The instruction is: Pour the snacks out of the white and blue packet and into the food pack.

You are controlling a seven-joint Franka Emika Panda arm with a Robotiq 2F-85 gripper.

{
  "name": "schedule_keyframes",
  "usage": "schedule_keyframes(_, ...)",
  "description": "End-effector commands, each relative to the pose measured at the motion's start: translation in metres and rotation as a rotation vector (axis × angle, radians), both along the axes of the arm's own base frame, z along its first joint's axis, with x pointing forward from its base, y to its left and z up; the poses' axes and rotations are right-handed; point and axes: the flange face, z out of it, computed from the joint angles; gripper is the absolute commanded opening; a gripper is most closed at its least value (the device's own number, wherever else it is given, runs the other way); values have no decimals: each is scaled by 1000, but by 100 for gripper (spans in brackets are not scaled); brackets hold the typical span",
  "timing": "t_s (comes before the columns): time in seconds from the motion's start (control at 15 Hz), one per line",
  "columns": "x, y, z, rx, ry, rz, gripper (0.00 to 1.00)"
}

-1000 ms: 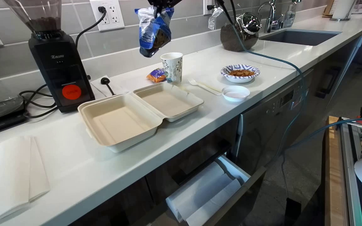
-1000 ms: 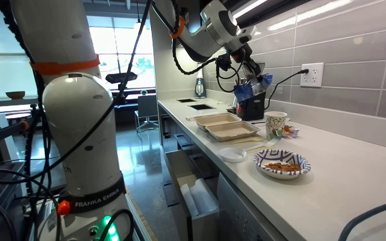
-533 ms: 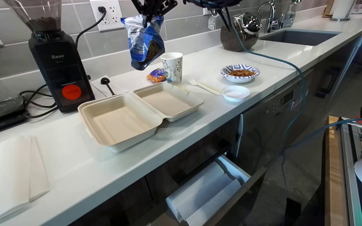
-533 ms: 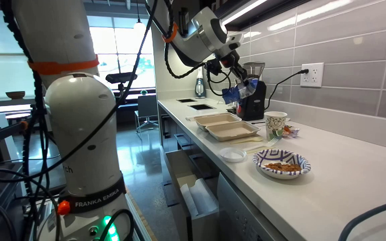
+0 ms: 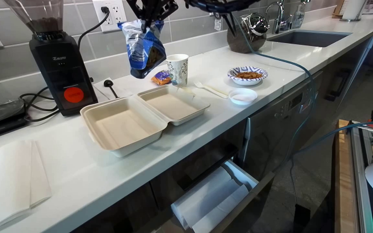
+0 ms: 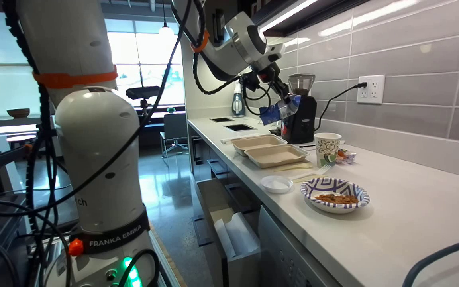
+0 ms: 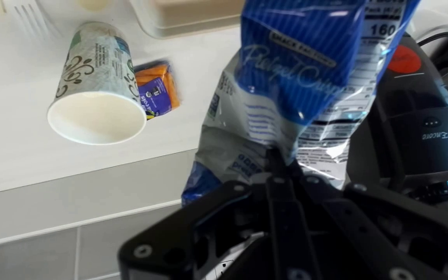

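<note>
Crinkly blue-and-white plastic packet was gripped by black claw | beige hinged clamshell container was spread open on counter

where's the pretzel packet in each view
In an exterior view: pretzel packet, left of and above centre.
In an exterior view: pretzel packet, right of and above centre.
Wrist view: pretzel packet, right of centre, reaching top edge.
Shared landmark: paper cup, lower right of the pretzel packet in both exterior views; left in wrist view.

Free room above the food pack, cup just beside.
</note>
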Motion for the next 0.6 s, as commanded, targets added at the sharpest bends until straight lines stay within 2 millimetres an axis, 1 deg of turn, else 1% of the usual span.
schedule_keyframes(0.0,2,20,-11,6,5,66,0)
schedule_keyframes(0.13,-1,31,-13,7,-10,103,0)
schedule_keyframes(0.27,-2,39,-10,14,-43,137,0)
schedule_keyframes(0.53,-4,47,-10,12,-89,205,0)
